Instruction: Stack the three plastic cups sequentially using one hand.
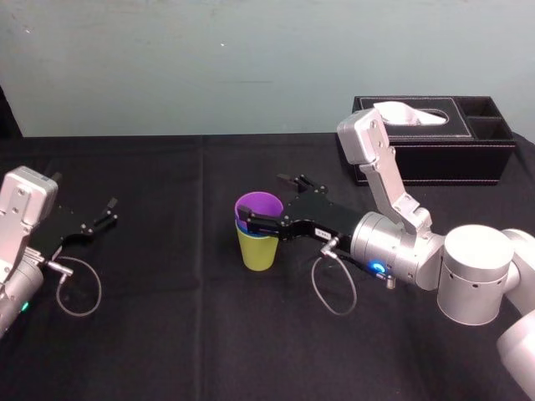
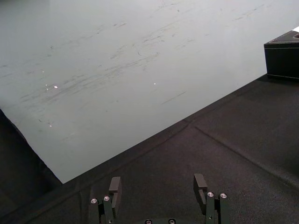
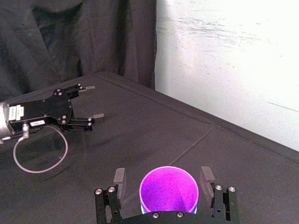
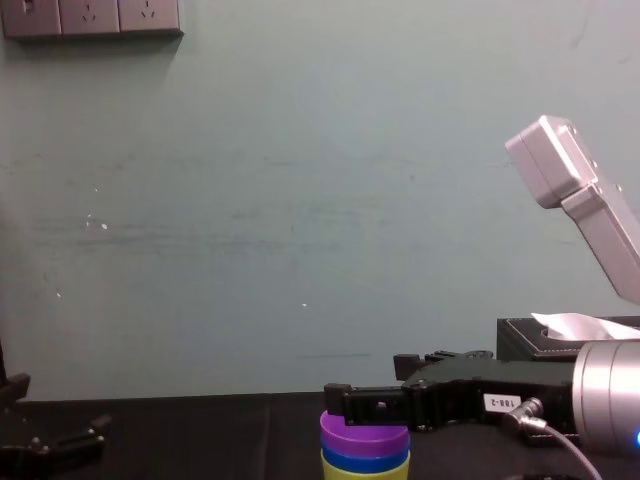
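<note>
Purple cup [image 3: 169,191]: top of the stack, mouth up, nested into the blue one.
Blue cup [image 4: 364,459]: middle of the stack – just a narrow band of it shows between the purple and the yellow-green.
Yellow-green cup [image 1: 257,249]: bottom of the stack, upright on the desk.
Stack, place: near the middle of the desk [image 1: 167,334], which is covered in black cloth; well apart from the black tissue box [image 1: 435,146] at the far right.
Right tool [image 1: 262,200]: reaches in level from the right, at the height of the purple cup's rim. Its two fingers [image 3: 119,176] stand one on each side of that cup.
Right tool, state: spread wider than the cup – in the right wrist view a gap shows between each finger and the cup wall, so it grips nothing.
Left tool [image 1: 107,211]: parked low at the left edge of the desk, well apart from the stack, pointing towards the wall.
Left tool, state: fingers parted, nothing between them.
Tissue box: a white tissue sticks out of its top.
</note>
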